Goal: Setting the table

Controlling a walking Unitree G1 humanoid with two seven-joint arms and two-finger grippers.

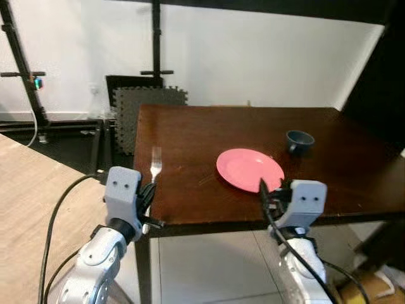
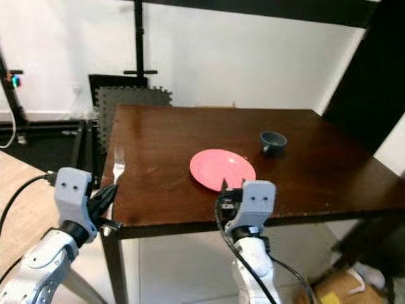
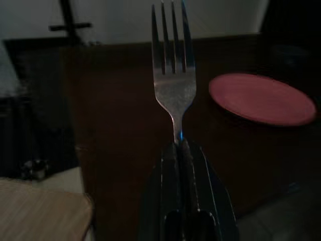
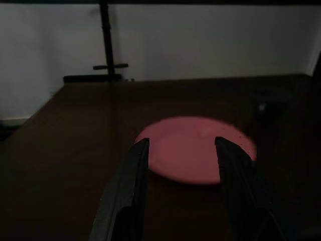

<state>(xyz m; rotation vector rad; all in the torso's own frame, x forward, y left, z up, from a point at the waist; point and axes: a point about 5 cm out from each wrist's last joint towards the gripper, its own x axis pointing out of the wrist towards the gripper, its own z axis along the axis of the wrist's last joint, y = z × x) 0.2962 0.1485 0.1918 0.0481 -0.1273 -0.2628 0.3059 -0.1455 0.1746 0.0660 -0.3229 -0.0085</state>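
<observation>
A pink plate [image 1: 250, 169] lies on the dark wooden table [image 1: 209, 133], near its front edge. A small dark blue cup [image 1: 299, 140] stands behind and to the right of the plate. My left gripper [image 1: 149, 190] is shut on the handle of a silver fork [image 1: 155, 163], held tines up over the table's front left corner; the left wrist view has the fork [image 3: 173, 80] upright with the plate [image 3: 261, 98] beyond it. My right gripper [image 4: 180, 145] is open at the table's front edge, just short of the plate [image 4: 200, 148], nothing between its fingers.
Grey and black foam mats [image 1: 142, 101] lean against the white wall behind the table. A black stand [image 1: 25, 69] with cables is at the far left. A cardboard box [image 1: 373, 288] sits on the floor at lower right.
</observation>
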